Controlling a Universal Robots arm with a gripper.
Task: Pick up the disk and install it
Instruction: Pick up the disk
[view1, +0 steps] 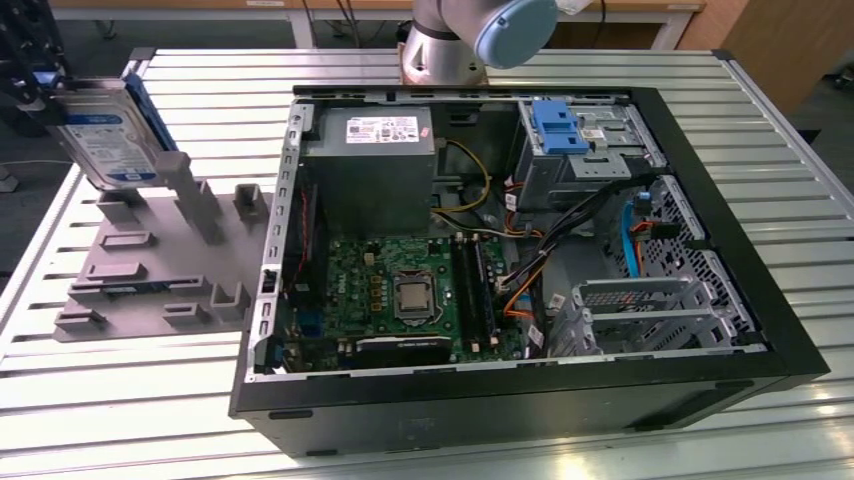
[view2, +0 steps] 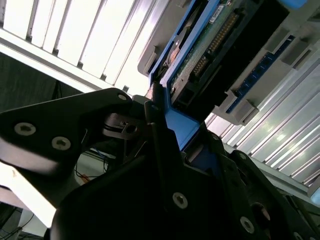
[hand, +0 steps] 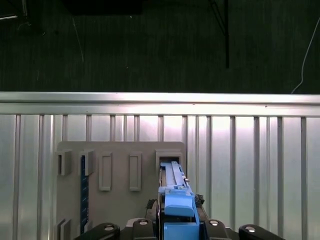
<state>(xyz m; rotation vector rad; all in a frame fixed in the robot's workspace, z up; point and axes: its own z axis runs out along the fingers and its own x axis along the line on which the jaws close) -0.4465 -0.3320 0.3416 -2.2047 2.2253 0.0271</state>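
Note:
The disk (view1: 114, 135), a silver drive with a white-and-blue label in a blue bracket, hangs upright at the exterior view's far left. My gripper (view1: 56, 95) is shut on its upper end. Its lower end is just over a slot of the grey holder plate (view1: 147, 270); I cannot tell whether they touch. In the second wrist view, black fingers (view2: 155, 150) clamp the blue bracket, with the disk (view2: 210, 45) showing its green circuit board. The first wrist view looks down the edge of the disk (hand: 174, 192) onto the holder plate (hand: 120, 200).
An open black computer case (view1: 787, 330) lies on the slatted metal table (view1: 134, 400). Inside are a grey power supply box (view1: 371, 160), a green motherboard (view1: 400, 290), a flat blue latch (view1: 554, 125) and a metal drive cage (view1: 641, 310). The arm's base (view1: 461, 40) stands behind the case.

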